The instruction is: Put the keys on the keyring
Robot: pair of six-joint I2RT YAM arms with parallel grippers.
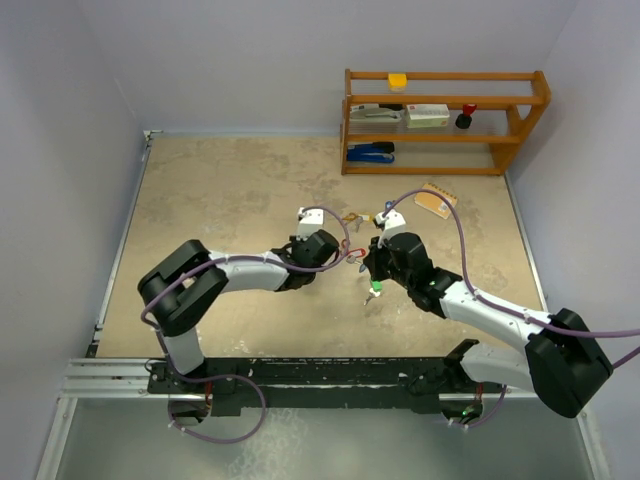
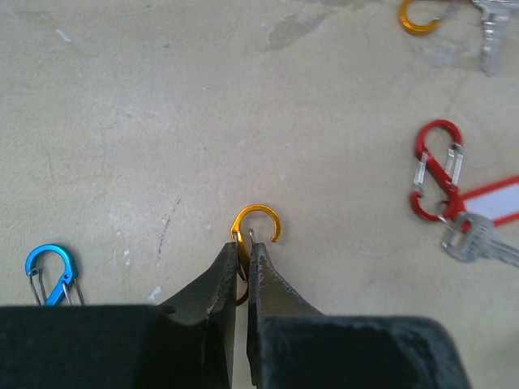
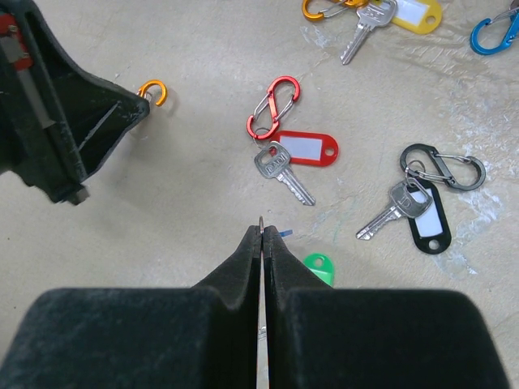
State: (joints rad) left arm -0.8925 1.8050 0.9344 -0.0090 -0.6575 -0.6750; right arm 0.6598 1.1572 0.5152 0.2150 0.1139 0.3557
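Left and right arms over the mottled beige tabletop (image 1: 220,190). My left claw (image 2: 245,250) is pressed shut on the lower loop of an orange S-shaped metal clip (image 2: 258,223), whose open upper hook stands clear beyond the fingertips. My right claw (image 3: 261,237) is likewise closed tight, pinching a thin silver metal key (image 3: 260,220) seen edge-on, so that only a sliver protrudes. A green plastic tag (image 3: 319,268) shows just beside the right-hand finger; whether it hangs from that key I cannot tell. In the top view the two claws face each other near the middle of the tabletop, close but apart. The other keys lie flat beyond my right claw. A silver key with a red plastic tag (image 3: 280,166) is joined to a red S-shaped clip (image 3: 273,105). To its right, a silver key with a black-and-white tag (image 3: 393,209) is joined to a black S-shaped clip (image 3: 444,166). Farther off, a silver key with a yellow tag (image 3: 365,23) lies at a second orange clip (image 3: 320,10). A blue S-shaped clip (image 3: 495,32) lies near the yellow tag.
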